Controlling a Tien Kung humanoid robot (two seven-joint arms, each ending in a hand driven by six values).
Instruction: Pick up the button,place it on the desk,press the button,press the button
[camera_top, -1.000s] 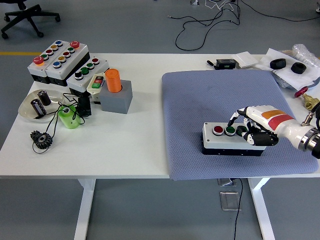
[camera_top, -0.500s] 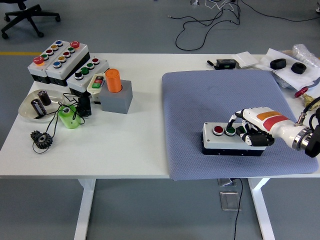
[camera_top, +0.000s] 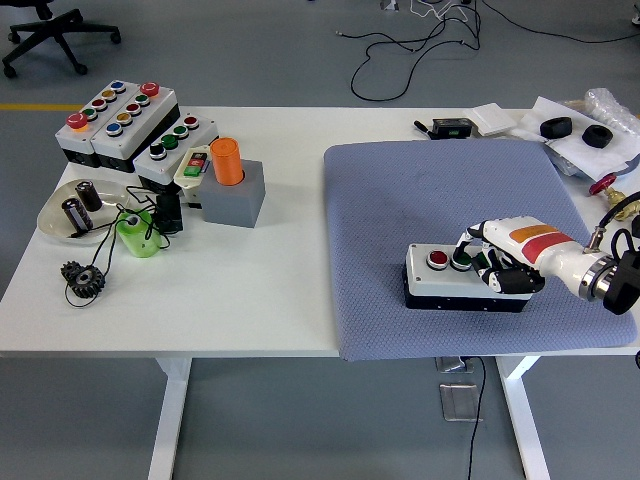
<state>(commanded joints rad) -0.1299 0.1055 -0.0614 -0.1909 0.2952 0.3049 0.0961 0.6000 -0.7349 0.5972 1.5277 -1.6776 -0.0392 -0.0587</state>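
Observation:
A white-topped button box (camera_top: 432, 279) with a black base lies flat on the blue-grey mat (camera_top: 420, 200) at the right of the table. Its red button (camera_top: 437, 259) shows fully. My right hand (camera_top: 492, 268), white with black fingers, comes in from the right edge and lies over the box's right end. Its fingers are curled, and one fingertip (camera_top: 466, 252) rests at the green button (camera_top: 460, 264). The box's right part is hidden under the hand. My left hand is out of view.
At the far left stand larger button boxes (camera_top: 120, 122), a grey block with an orange cylinder (camera_top: 228, 160), a dish of parts (camera_top: 75, 212), a green piece (camera_top: 135, 233) and a black gear (camera_top: 82, 276). Black items and paper (camera_top: 570, 130) lie at the back right.
My right hand has stayed over the box's right end, with one fingertip still at the green button. The box has stayed in place.

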